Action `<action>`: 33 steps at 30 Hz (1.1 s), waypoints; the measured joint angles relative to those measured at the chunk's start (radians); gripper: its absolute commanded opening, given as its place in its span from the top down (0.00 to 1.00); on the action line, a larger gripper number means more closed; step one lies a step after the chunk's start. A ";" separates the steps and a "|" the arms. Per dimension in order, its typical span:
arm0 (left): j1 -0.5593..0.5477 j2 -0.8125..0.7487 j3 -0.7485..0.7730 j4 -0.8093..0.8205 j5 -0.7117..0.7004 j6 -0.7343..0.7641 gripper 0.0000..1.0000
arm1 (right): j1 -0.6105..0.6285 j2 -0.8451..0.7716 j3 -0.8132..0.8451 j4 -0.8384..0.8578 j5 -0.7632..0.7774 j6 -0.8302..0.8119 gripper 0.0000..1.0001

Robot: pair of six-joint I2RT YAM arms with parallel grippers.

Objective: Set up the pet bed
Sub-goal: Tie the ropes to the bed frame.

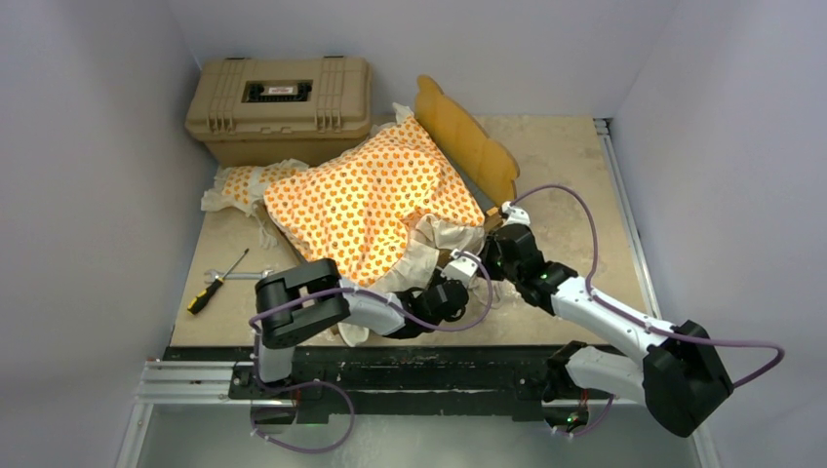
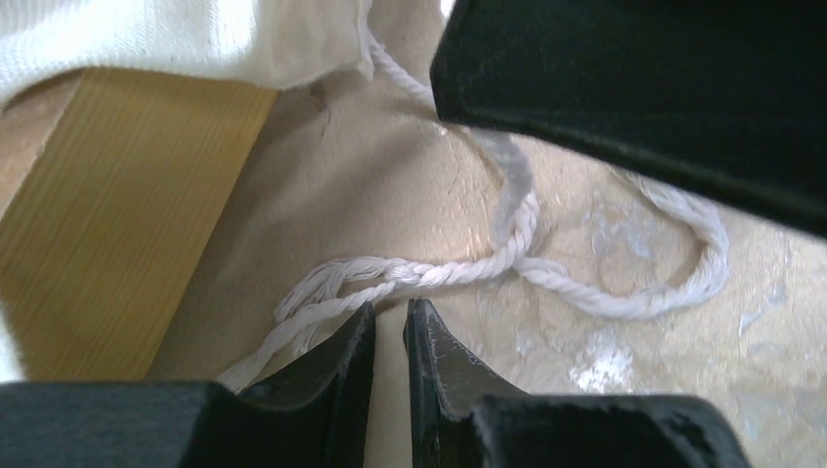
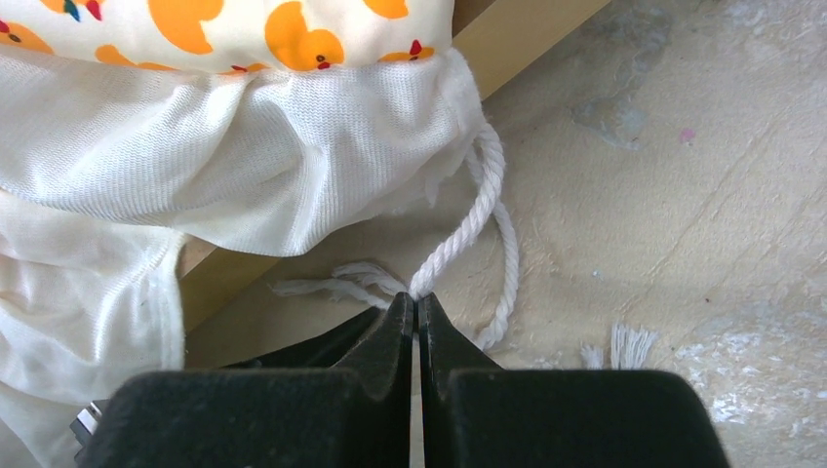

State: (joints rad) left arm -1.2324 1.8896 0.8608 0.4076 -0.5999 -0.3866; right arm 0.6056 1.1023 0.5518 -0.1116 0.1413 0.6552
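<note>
The pet bed's light-wood frame shows its scalloped headboard [image 1: 468, 141] at the table's back. The orange-patterned mattress cushion [image 1: 371, 195] lies crooked over the frame, its white ruffle [image 3: 244, 166] hanging over the wood rail [image 3: 517, 39]. The matching pillow [image 1: 244, 185] lies at its left. A white twisted cord [image 3: 468, 214] comes out from under the ruffle. My right gripper [image 3: 416, 300] is shut on this cord, at the bed's near right corner [image 1: 491, 255]. My left gripper [image 2: 390, 310] is almost shut and empty, its tips just short of the cord [image 2: 458, 273] on the table.
A tan plastic hard case [image 1: 283, 102] stands at the back left. A screwdriver [image 1: 216, 283] and a small metal tool lie near the front left edge. Grey walls close in both sides. The two wrists are close together by the bed's near corner.
</note>
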 measured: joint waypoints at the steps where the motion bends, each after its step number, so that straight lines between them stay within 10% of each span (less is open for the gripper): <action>1: 0.000 0.008 0.004 0.011 -0.010 -0.001 0.82 | -0.003 0.000 -0.002 0.000 -0.001 0.000 1.00; 33: 0.079 0.011 -0.039 0.258 0.108 -0.067 0.65 | -0.003 0.002 -0.022 0.012 -0.042 0.018 1.00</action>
State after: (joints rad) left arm -1.1534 1.9007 0.8215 0.6655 -0.4923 -0.4538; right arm 0.6022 1.1046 0.5297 -0.0998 0.0990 0.6731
